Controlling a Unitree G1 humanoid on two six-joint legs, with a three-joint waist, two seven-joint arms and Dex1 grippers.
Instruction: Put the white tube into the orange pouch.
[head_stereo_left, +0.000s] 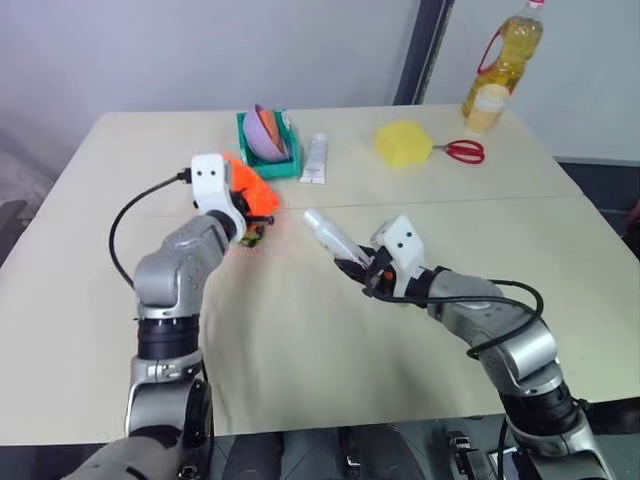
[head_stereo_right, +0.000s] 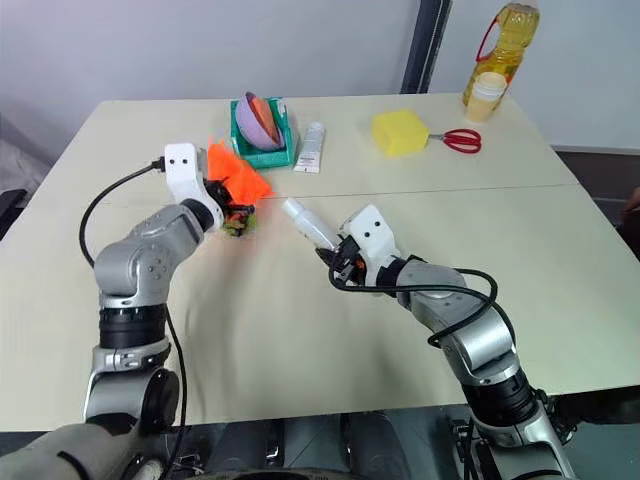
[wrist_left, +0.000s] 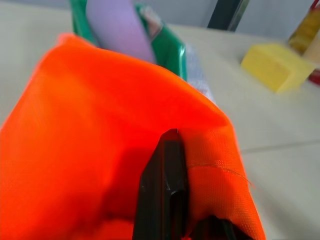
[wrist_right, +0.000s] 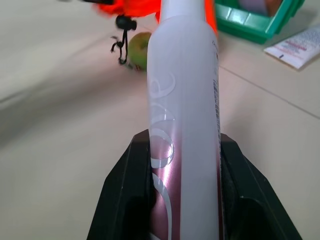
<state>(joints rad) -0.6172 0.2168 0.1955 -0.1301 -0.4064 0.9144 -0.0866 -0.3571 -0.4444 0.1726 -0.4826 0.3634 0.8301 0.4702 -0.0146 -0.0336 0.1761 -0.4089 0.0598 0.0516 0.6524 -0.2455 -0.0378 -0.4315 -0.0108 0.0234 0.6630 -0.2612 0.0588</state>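
L gripper (head_stereo_left: 250, 212) pinching orange pouch (head_stereo_left: 252, 187), R gripper (head_stereo_left: 352, 262) holding white tube (head_stereo_left: 328, 234)

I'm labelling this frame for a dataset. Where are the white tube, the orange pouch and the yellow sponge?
white tube (head_stereo_right: 305, 224): right eye view, middle of its body above the gripper.
orange pouch (head_stereo_right: 238, 181): right eye view, centre of the fabric.
yellow sponge (head_stereo_left: 402, 143): left eye view, its top face.

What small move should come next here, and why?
Probably carry the right hand and its white tube toward the orange pouch. The tube is already clamped between that hand's fingers and points at the pouch, which the shut left hand holds up off the table, a gap away. Whether its mouth is open I cannot tell.
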